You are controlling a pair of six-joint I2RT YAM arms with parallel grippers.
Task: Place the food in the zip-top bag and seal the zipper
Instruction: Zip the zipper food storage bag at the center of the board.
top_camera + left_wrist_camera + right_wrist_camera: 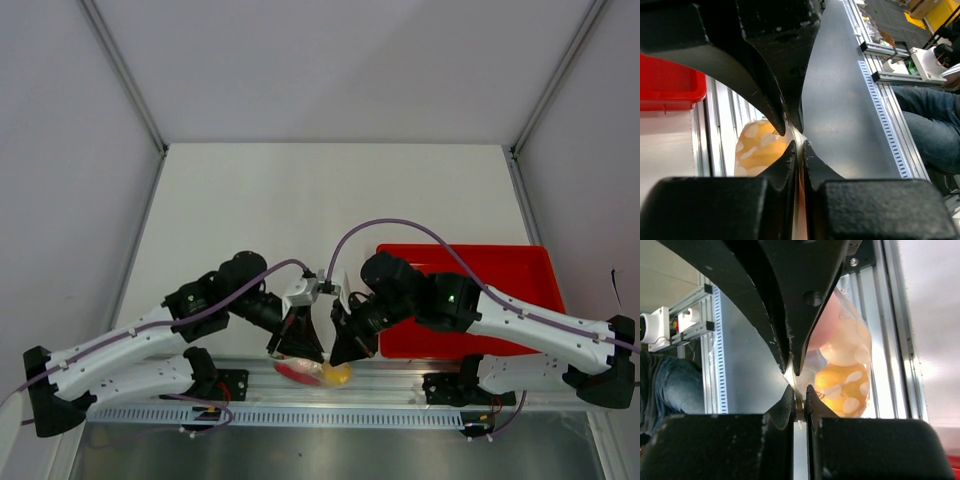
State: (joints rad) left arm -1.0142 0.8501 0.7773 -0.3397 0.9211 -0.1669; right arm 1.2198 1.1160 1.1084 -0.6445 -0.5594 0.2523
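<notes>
The zip-top bag (312, 373) lies over the metal rail at the table's near edge, held between both grippers. Pinkish food shows at the bag's left. Inside it the food shows through the film: a yellow-orange ball (842, 385), a whitish egg (842, 347) and a pinkish piece (824, 327). My left gripper (800, 146) is shut on the bag's thin edge, the ball (759, 149) just right of its fingers. My right gripper (799, 390) is shut on the same edge. The two grippers (300, 350) (346, 350) slant inward side by side, tips nearly touching.
A red tray (480, 290) sits on the table to the right, under the right arm; its corner shows in the left wrist view (667, 82). Aluminium rails (400, 385) and a dark metal plate (850, 115) run along the near edge below the bag.
</notes>
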